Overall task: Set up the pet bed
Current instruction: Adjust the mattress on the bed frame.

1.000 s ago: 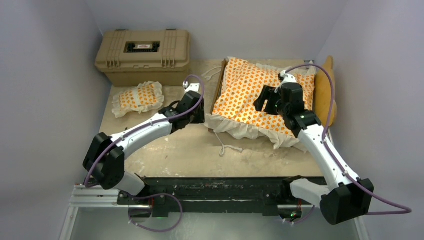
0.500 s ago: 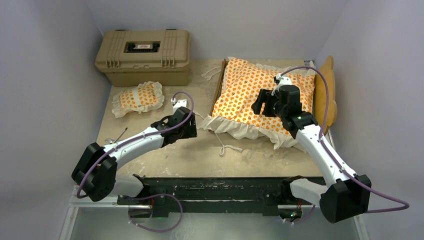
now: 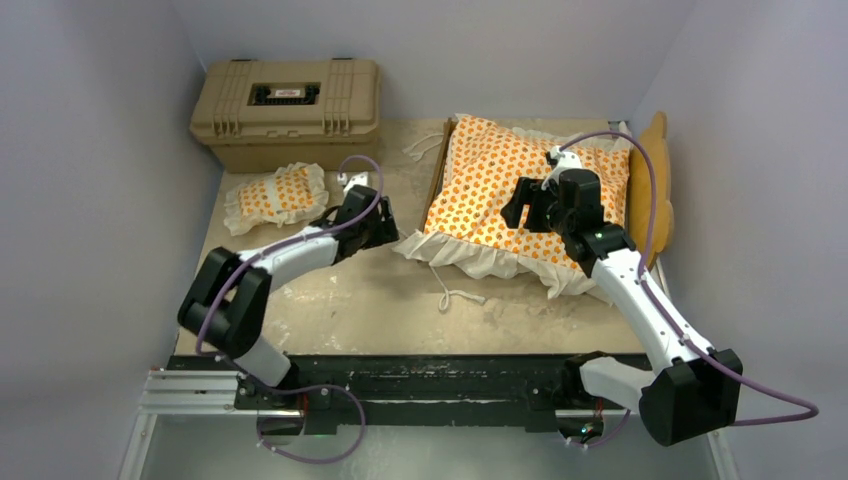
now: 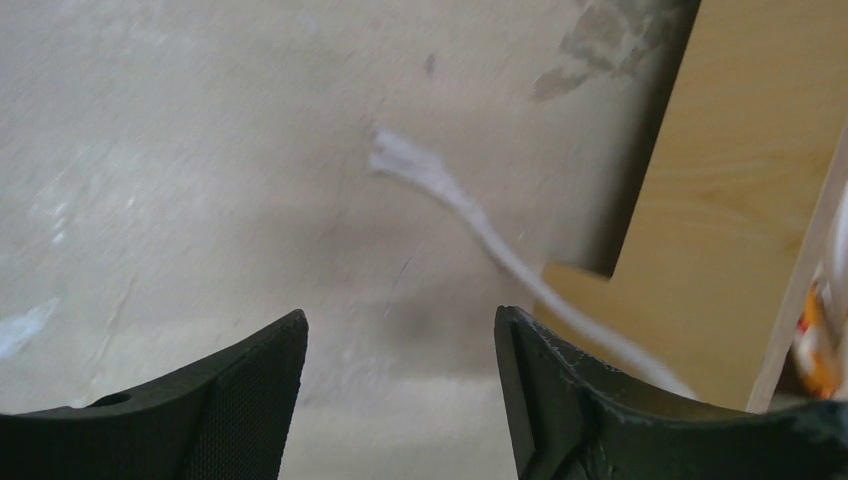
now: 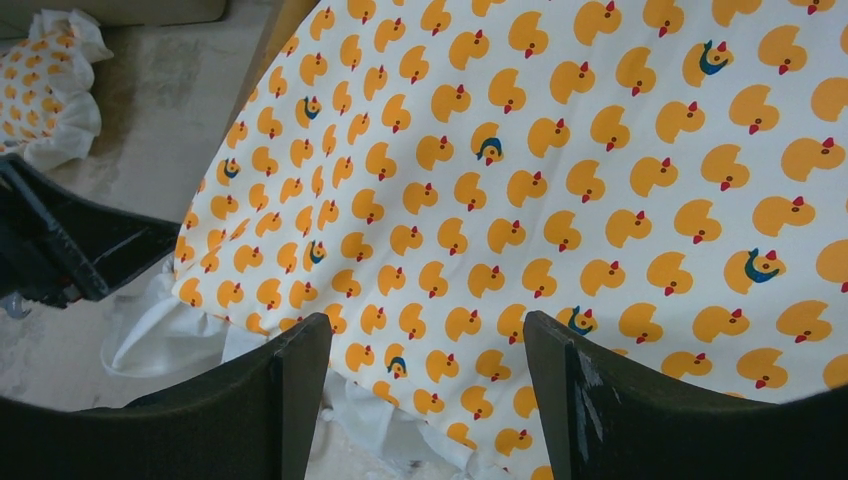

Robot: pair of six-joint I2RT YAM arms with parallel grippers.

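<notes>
Currently two hands are hovering spread, empty: left hand [image 4: 400, 330] beside one mattress cushion [image 3: 490, 190], right hand [image 5: 425, 330] above it; one pillow [image 3: 278, 195] is lying apart.

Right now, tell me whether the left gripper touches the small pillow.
Apart. The right wrist view shows bare table between the left gripper and the pillow.

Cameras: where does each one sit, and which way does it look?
Top view: high behind the arms, looking down on the table; both arms show.
Left wrist: on the left arm, facing a string and wooden frame; left gripper shows.
Right wrist: on the right arm, facing the cushion; right gripper shows.
Shared: top and right wrist both see cushion and pillow.
</notes>
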